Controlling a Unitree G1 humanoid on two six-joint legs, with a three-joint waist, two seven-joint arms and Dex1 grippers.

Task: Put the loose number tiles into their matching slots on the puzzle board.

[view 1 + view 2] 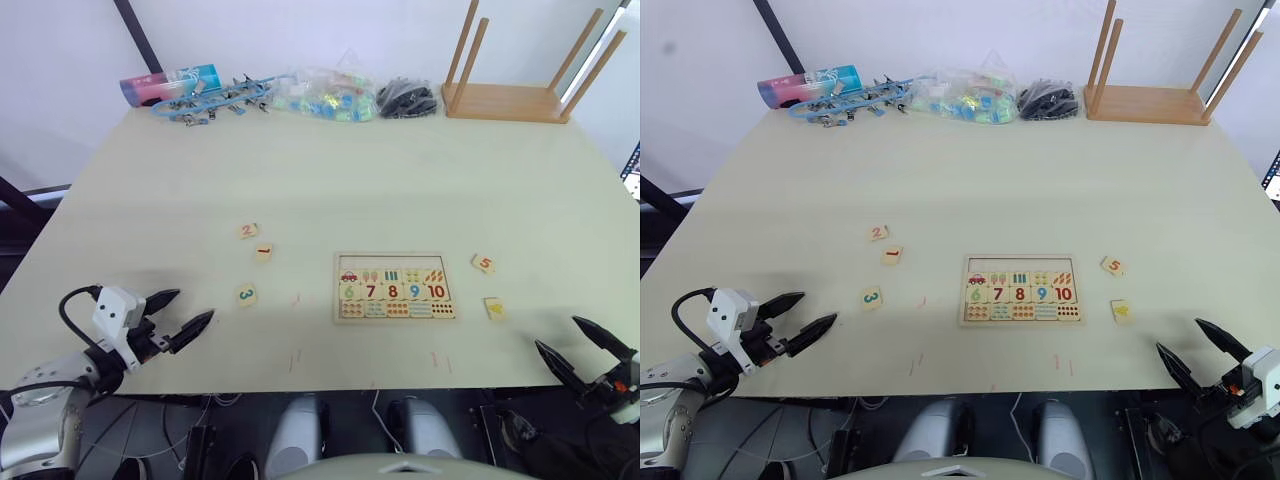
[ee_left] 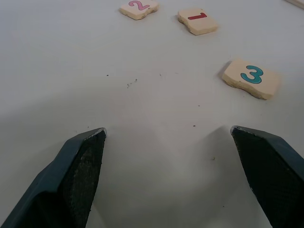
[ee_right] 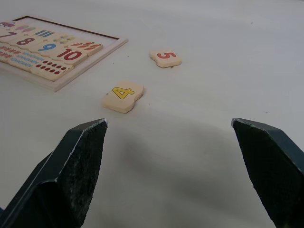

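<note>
Five loose number tiles lay on the table (image 1: 400, 180): 2 (image 1: 248, 231), 1 (image 1: 263, 252) and 3 (image 1: 246, 295) left of the puzzle board (image 1: 394, 287), 5 (image 1: 483, 264) and 4 (image 1: 494, 308) right. Its top-row slots (image 1: 392, 262) were vacant. Left claw (image 1: 185, 318) and right claw (image 1: 575, 345) were spread, gripping nothing.

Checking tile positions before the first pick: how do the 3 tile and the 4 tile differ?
The 3 tile carries a teal digit and lies left of the puzzle board, ahead of the left gripper. The 4 tile carries a yellow digit and lies right of the board, near the right gripper. Both are pale squares lying flat, outside the board.
</note>
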